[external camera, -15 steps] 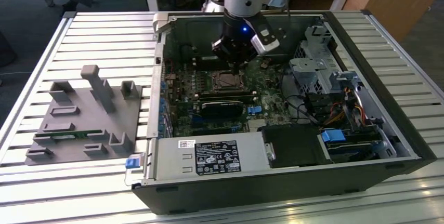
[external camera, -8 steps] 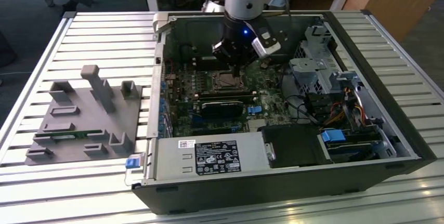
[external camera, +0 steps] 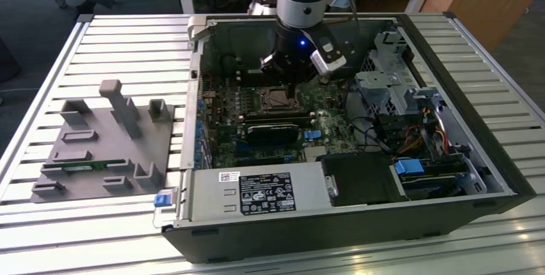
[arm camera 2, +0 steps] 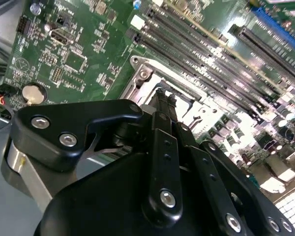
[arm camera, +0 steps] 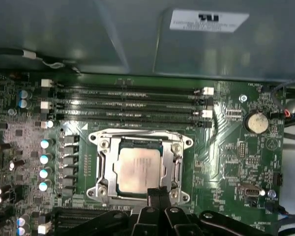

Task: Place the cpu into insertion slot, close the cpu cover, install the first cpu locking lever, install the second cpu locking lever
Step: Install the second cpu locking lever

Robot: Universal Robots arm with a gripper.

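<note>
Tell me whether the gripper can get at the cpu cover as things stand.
Probably yes. In the first wrist view the gripper sits right at the edge of the cpu cover, which lies over the cpu, and nothing stands between them. The computer case is open above.

grey fixture block [external camera: 106, 144] | power supply [external camera: 255, 195] | coin cell [arm camera: 258, 123] | memory slots [arm camera: 132, 103]

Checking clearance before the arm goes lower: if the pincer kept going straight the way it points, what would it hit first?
Probably the cpu cover at its near edge, lying over the cpu. The pincer tips sit just above that edge in the first wrist view; the gap's depth is unclear.
</note>
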